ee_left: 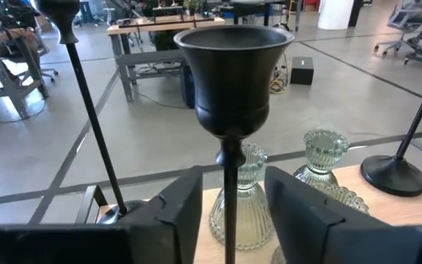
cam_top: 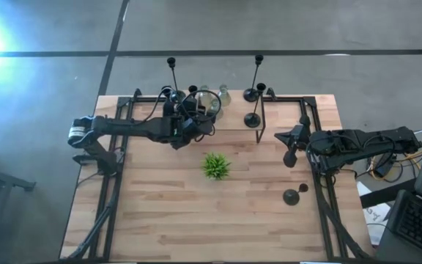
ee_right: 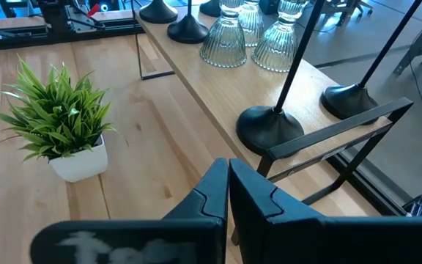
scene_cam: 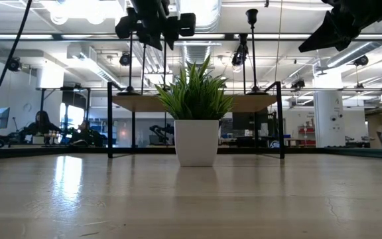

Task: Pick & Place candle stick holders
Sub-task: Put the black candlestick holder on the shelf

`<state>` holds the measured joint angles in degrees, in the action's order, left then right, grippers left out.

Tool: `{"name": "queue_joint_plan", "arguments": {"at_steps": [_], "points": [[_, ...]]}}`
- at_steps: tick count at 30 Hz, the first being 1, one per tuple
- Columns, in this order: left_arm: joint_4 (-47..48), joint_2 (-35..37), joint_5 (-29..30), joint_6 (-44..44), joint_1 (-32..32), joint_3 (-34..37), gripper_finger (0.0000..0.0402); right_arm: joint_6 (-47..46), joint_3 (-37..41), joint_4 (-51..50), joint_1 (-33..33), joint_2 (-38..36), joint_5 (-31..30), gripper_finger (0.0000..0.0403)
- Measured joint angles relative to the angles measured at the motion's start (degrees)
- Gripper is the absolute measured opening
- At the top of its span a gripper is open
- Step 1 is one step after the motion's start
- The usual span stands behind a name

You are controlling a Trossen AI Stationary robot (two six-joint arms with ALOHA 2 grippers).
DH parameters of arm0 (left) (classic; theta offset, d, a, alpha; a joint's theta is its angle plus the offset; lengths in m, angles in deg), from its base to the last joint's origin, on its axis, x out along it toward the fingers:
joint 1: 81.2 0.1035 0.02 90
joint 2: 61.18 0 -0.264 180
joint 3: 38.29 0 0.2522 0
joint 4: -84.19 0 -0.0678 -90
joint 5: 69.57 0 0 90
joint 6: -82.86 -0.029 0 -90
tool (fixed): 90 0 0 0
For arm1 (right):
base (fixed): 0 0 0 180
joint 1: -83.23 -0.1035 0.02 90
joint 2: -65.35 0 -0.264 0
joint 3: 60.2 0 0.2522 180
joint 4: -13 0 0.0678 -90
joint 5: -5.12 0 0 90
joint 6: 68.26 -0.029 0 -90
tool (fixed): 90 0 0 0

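Black candle stick holders and clear glass ones [ee_left: 240, 198] stand on a raised shelf [cam_top: 284, 110] at the table's far side. My left gripper [ee_left: 229, 213] is open at the shelf's left part, also seen in the high view [cam_top: 195, 110]. Its fingers stand on either side of a black holder's thin stem [ee_left: 228, 183] without touching it. The holder's cup [ee_left: 233, 73] rises above them and its base is hidden. My right gripper [ee_right: 227, 191] is shut and empty, above the table near the shelf's right end [cam_top: 279, 136]. A short black holder [cam_top: 291, 196] rests on the table at the near right.
A small green plant in a white pot [cam_top: 215, 166] stands mid-table. Tall black holders [cam_top: 171, 73] [cam_top: 257, 73] and another black base [ee_left: 394, 176] crowd the shelf beside the glass ones. The shelf's black frame leg [ee_right: 328, 136] is close to my right gripper.
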<state>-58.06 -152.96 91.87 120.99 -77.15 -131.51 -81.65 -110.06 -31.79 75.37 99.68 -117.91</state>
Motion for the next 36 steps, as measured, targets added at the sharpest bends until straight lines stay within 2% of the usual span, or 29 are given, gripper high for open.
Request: {"name": "queue_joint_plan", "arguments": {"at_steps": [6, 27, 32, 36], "points": [[0.00, 0.00, -1.52, 0.61, -0.77, -0.02, 0.0172, -0.13, 0.00, -0.01, 0.02, 0.00, 0.00, 0.0008], [0.19, 0.24, -0.01, -2.01, -5.61, -0.11, 0.0170, -0.15, 0.00, -0.14, 0.00, -0.02, 0.73, 0.0008], [3.00, 1.64, -1.92, -1.83, -10.19, -0.11, 0.0170, -0.15, 0.00, -0.30, 0.00, -0.03, 2.72, 0.0008], [4.99, 3.87, -1.96, -3.18, -16.84, -0.09, 0.0170, 0.31, 0.00, -0.37, 0.00, -0.03, 3.27, 0.0008]]}}
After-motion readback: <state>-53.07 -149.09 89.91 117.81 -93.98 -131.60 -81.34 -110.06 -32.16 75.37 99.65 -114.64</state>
